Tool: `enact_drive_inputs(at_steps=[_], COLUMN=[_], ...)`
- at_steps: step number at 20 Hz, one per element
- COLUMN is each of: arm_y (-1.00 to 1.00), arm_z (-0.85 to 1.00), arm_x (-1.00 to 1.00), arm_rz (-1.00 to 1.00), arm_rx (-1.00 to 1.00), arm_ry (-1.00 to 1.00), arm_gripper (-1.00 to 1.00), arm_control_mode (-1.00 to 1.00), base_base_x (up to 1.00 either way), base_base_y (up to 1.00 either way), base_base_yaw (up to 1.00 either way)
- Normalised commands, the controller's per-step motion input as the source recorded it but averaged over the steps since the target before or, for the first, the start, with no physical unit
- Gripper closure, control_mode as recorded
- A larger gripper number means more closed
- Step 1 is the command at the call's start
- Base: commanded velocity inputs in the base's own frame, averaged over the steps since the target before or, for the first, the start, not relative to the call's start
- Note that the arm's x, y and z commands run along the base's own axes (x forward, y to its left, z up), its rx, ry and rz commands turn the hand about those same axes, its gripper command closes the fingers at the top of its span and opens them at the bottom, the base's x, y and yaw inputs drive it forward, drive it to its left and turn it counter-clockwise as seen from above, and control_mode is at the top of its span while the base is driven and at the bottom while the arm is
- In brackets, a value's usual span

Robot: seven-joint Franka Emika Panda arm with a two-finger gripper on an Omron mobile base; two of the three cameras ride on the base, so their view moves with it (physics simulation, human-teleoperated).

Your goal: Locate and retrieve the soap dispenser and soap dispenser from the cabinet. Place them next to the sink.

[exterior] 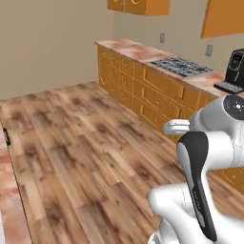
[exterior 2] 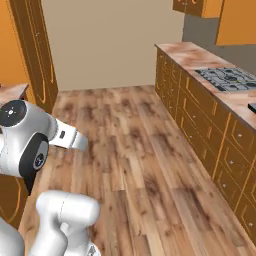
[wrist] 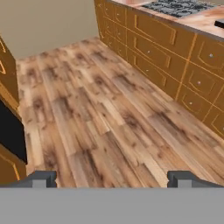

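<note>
Searching comes first, by our reading: none of the views offers a soap dispenser or the sink, so we are in the locating stage. Our gripper [wrist: 112, 179] hangs open and empty, its two dark tips [wrist: 41, 178] wide apart at the bottom of the hand view, aimed over bare wood floor [wrist: 100, 113]. At the right of both base views runs a counter [exterior: 138, 50] with a stovetop [exterior 2: 227, 77] set into it and arched drawer fronts [wrist: 175, 52] below; a coffee machine [exterior: 234, 71] sits at the right edge of the left base view. Orange wall cabinets [exterior: 143, 5] hang along the top, though we cannot tell whether any is the plain-door one we need. To do this well, we should turn the base slowly, keep the arm tucked clear of the counter, and leave the fingers spread until a cabinet door is squarely ahead.
</note>
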Motion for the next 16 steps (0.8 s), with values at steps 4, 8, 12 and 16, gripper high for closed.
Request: enact_drive_inputs(at_steps=[4,8,12,16], arm_y=[0.0,0.0,0.0,0.0], arm_z=[0.0,0.0,0.0,0.0], arm_x=[0.0,0.0,0.0,0.0], arm_rz=[0.0,0.0,0.0,0.0], arm_rx=[0.0,0.0,0.0,0.0], arm_ry=[0.0,0.0,0.0,0.0], arm_gripper=[-1.0,-1.0,-1.0,-1.0], arm_control_mode=[1.0,1.0,1.0,1.0], base_base_x=[0.0,0.0,0.0,0.0], base_base_y=[0.0,0.0,0.0,0.0], base_base_yaw=[-0.45,-0.45,-0.45,-0.45])
